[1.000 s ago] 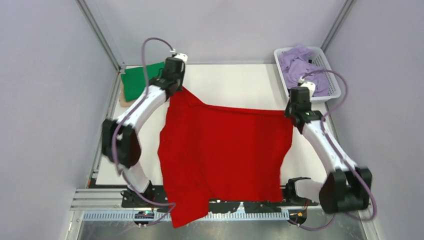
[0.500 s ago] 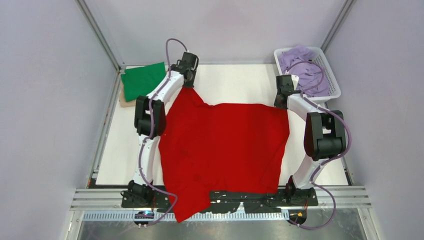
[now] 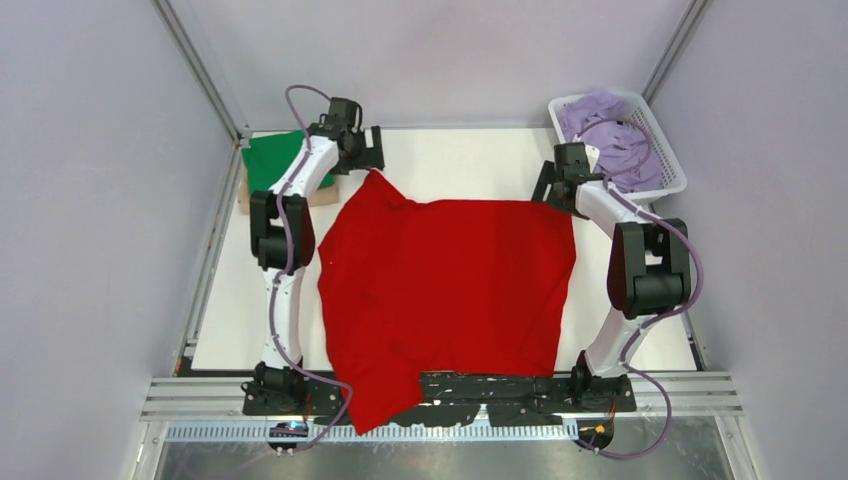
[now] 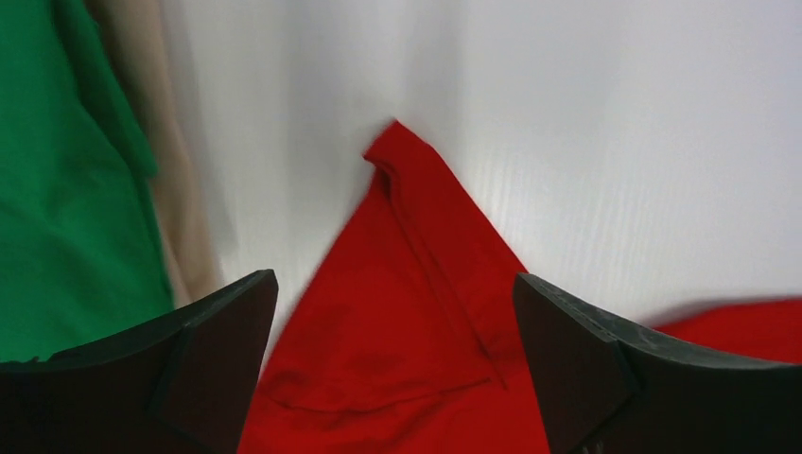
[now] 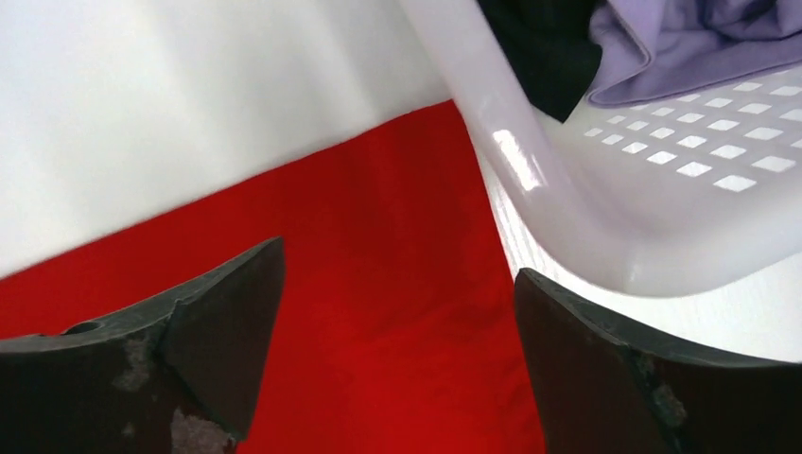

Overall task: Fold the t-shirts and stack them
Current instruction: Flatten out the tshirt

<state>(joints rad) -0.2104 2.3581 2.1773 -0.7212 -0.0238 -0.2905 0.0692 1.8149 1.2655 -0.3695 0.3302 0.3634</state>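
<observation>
The red t-shirt [image 3: 450, 290] lies spread flat over the middle of the table, and its near-left part hangs over the front edge. My left gripper [image 3: 372, 152] is open just above the shirt's far-left sleeve tip [image 4: 426, 284], its fingers apart on either side and holding nothing [image 4: 392, 284]. Over the far-right corner of the shirt [image 5: 397, 312] my right gripper [image 3: 552, 187] stands open [image 5: 397, 265], also holding nothing. A folded green t-shirt [image 3: 268, 165] rests on a beige one [image 3: 243, 200] at the back left. Lavender t-shirts [image 3: 610, 130] fill the basket.
The white mesh basket [image 3: 672, 188] stands at the back right corner, its rim [image 5: 605, 218] close to my right gripper's right finger. The green [image 4: 57, 189] and beige [image 4: 170, 189] cloth lie just left of my left gripper. Walls enclose the table on three sides.
Both grippers have opened and let go of the red shirt's far corners. The far edge has dropped flat onto the table, and both grippers have moved down closer to it.
</observation>
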